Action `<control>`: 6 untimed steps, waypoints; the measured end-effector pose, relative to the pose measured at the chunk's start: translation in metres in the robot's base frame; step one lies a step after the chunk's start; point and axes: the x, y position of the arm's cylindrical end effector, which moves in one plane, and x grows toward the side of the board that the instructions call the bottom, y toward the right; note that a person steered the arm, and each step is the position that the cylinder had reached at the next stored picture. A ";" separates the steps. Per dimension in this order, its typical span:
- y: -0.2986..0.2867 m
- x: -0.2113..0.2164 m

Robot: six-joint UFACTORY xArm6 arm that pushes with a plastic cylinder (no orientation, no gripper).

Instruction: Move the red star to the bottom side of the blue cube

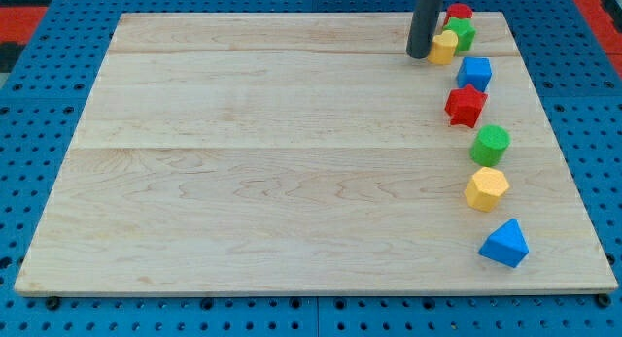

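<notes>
The red star (466,105) lies near the board's right edge, touching the bottom side of the blue cube (474,73). My tip (419,55) rests on the board at the view's top, just left of a yellow block (444,48), up and to the left of the blue cube. The rod rises out of the view's top.
A green block (461,33) and a red block (459,12) sit by the yellow block at the top right. Below the red star lie a green cylinder (491,144), a yellow hexagonal block (486,188) and a blue triangular block (505,244). The wooden board (272,162) lies on a blue pegboard.
</notes>
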 end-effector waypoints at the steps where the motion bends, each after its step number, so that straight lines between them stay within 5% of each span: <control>1: 0.023 0.013; 3: 0.024 0.035; 5: -0.049 0.038; 6: -0.038 0.082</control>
